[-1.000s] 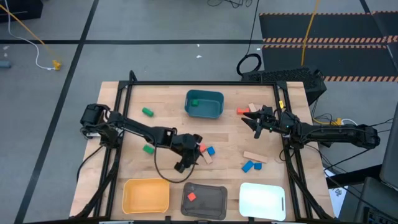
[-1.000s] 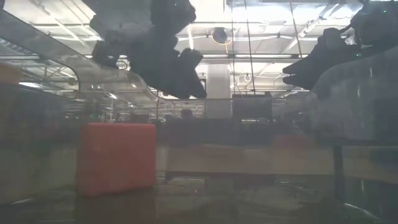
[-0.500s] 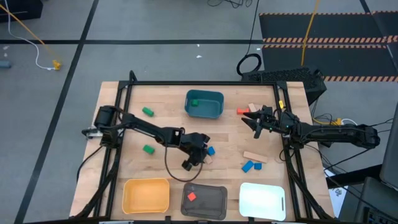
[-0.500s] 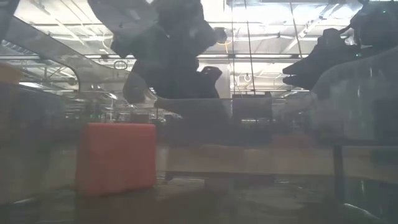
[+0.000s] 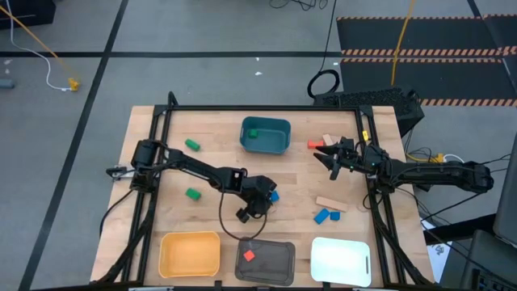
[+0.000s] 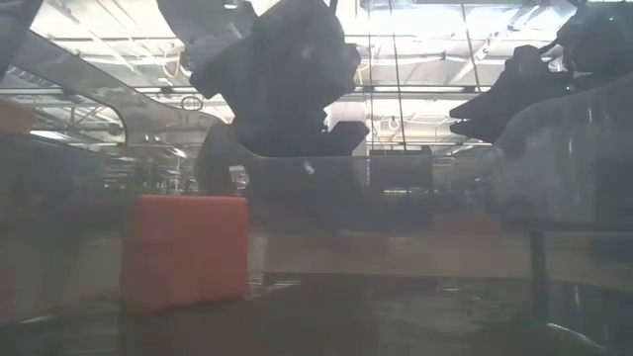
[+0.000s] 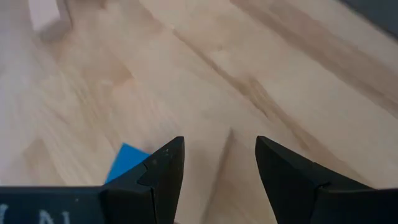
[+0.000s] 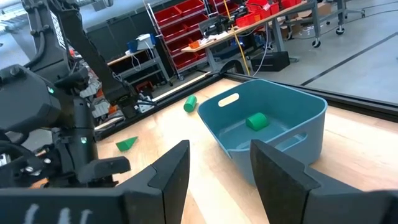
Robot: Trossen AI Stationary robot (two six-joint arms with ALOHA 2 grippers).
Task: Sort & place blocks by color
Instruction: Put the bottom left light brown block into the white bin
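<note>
Left gripper (image 5: 265, 196), jaws apart, hovers mid-surface over a half-hidden blue block (image 7: 127, 160); right gripper (image 5: 332, 153), jaws apart, waits beside a red block (image 5: 314, 145).

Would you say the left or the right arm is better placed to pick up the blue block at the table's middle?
Left: the left gripper hovers open right by the blue block, which shows beside its fingers in its wrist view. The right gripper waits farther off.

Both arms are dark, near-black, built of slim jointed links — the left arm (image 5: 190, 167) trails a thin black cable looping beneath it. The right arm (image 5: 428, 174) ends in tapered black fingers (image 8: 166, 174), matte and wedge-shaped — like the left's.
</note>
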